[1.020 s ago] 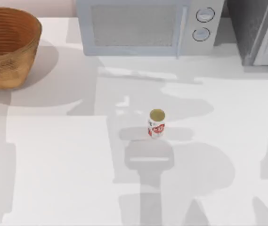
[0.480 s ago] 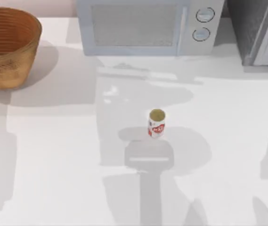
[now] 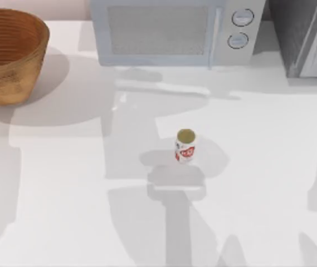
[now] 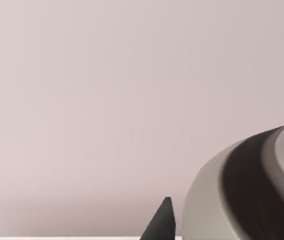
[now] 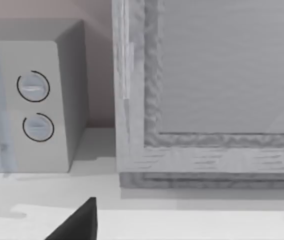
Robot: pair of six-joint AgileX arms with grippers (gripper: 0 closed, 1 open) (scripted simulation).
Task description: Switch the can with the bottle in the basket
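The small white can (image 3: 185,146) with red markings and a dull gold top stands upright near the middle of the table in the top view. The orange-brown wicker basket (image 3: 14,67) sits at the far left, partly cut off by the view's edge; the part of its inside that shows holds only wicker. The bottle is out of view. A dark tip of my left gripper (image 4: 163,224) pokes in at the edge of the left wrist view, facing a plain pinkish wall. A dark tip of my right gripper (image 5: 78,224) shows above the white table.
A pale microwave (image 3: 169,30) (image 5: 32,105) stands along the far edge, with a grey cabinet (image 3: 308,39) (image 5: 206,75) to its right. A rounded grey shape with a dark band (image 4: 246,190) sits close in the left wrist view. Arm shadows fall on the table around the can.
The arm shadows on the table have slid towards the left and the far edge. The can and the basket have stayed where they were.
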